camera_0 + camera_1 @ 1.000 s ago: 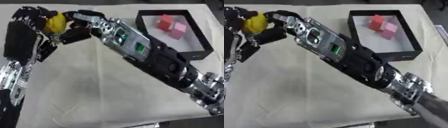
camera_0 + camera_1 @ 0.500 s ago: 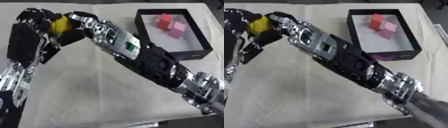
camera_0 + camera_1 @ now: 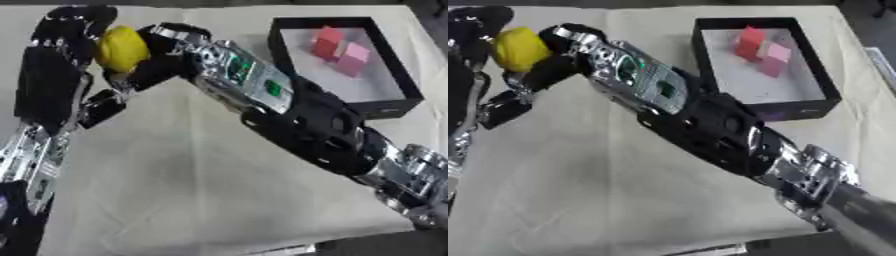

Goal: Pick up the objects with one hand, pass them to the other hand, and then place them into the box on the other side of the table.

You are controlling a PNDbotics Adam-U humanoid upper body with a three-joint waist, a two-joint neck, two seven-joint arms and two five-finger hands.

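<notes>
The yellow ball (image 3: 122, 48) sits raised above the table (image 3: 175, 190) at its far left, between both robot hands. It looks light, smooth and rounded, likely to roll out, so opposite sides suit best. The left robot hand (image 3: 54, 75) is letting go of it; the right robot hand (image 3: 166, 57) closes on it, fingers in view. The box (image 3: 385, 107) with pink blocks (image 3: 343, 50) lies far right.

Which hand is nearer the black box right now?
Right. The right hand is at the table's far left beside the yellow object, left of the black box; the left hand is farther left, letting go of that object.
</notes>
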